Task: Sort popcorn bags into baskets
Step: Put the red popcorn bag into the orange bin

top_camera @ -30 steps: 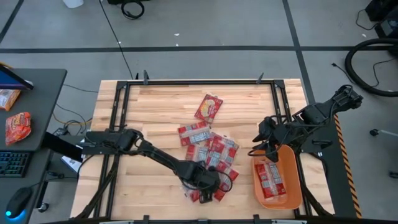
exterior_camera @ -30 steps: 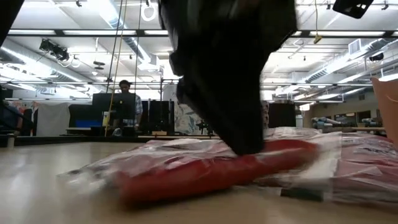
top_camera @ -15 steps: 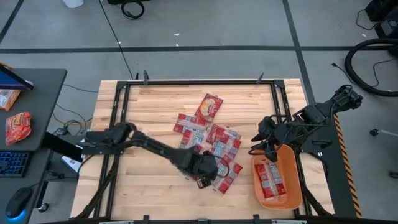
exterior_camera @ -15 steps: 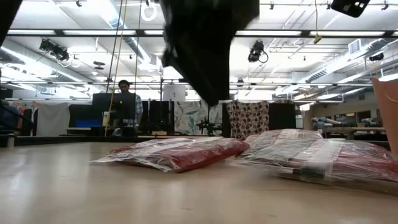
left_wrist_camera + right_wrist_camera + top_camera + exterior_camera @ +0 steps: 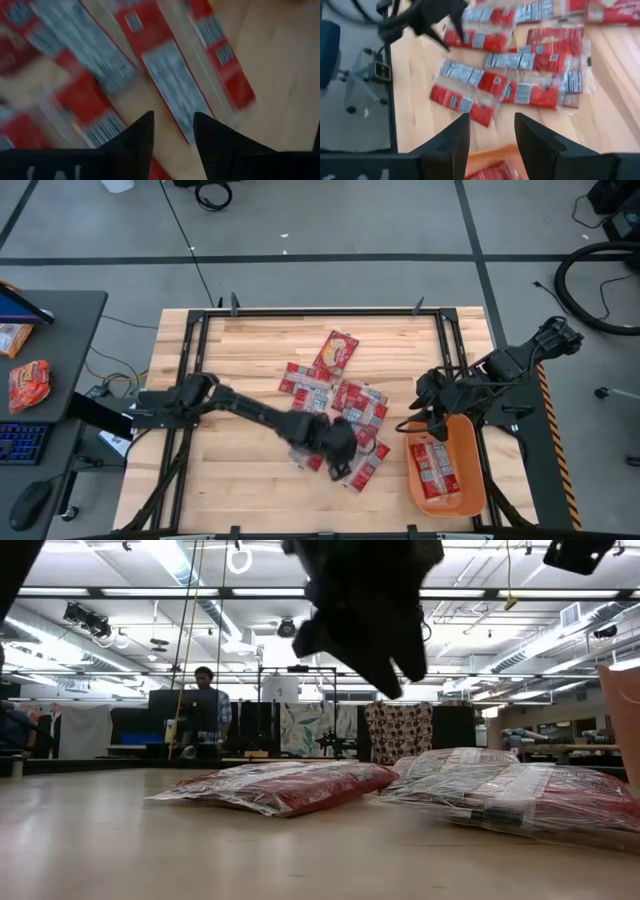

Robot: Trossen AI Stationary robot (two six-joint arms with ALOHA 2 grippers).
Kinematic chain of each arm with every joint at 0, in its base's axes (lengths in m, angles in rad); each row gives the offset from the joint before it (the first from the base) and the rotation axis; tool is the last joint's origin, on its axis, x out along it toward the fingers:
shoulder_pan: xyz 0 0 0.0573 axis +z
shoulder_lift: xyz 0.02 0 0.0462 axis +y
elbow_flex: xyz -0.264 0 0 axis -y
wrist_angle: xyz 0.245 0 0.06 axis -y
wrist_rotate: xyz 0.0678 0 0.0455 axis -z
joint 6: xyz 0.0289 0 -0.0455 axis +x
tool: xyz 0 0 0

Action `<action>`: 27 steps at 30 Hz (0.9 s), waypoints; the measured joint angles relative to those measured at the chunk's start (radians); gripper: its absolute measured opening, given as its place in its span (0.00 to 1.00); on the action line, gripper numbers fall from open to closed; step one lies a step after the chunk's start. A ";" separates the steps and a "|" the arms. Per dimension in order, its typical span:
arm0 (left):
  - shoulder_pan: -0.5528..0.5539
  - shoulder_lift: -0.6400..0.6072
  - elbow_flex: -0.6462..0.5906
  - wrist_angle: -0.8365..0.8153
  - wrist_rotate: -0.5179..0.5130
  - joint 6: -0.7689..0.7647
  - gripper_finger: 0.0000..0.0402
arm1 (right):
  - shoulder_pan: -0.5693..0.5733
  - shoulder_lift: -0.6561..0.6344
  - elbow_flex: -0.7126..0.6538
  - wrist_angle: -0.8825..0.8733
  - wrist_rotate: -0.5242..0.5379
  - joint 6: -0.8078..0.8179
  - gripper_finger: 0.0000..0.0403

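Popcorn bags [image 5: 335, 405]: flat red packets with grey-white panels are seen scattered in a loose, overlapping pile at the middle of the wooden surface [image 5: 220, 355]; in the low view two heaps [image 5: 290, 785] are seen lying flat on the wood.
Larger bag [image 5: 335, 352]: one red bag picturing yellow popcorn is seen at the far edge of the pile, tilted, apart from the arms.
Left gripper [image 5: 338, 442]: it is reached across from the left side and held above the near part of the pile; in the left wrist view its two dark fingers [image 5: 142, 135] are parted narrowly with nothing between them, red packets [image 5: 170, 75] being seen beyond the tips.
Low view of the left arm: a dark mass [image 5: 365, 600] is seen hanging above the packets, clear of them.
Right gripper [image 5: 425, 415]: it is held at the far end of the basket, above its rim; in the right wrist view its fingers [image 5: 452, 137] are spread apart and empty.
Basket [image 5: 470, 480]: an orange tub is placed at the right near corner of the surface, with red packets [image 5: 435, 463] lying inside it.
Person [image 5: 205, 705]: one is seen standing in the room beyond the surface.
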 joint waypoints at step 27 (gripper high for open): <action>0.377 -0.085 0.001 -0.164 0.330 0.428 0.35 | -0.360 -0.127 -0.267 0.235 -0.195 -0.248 0.36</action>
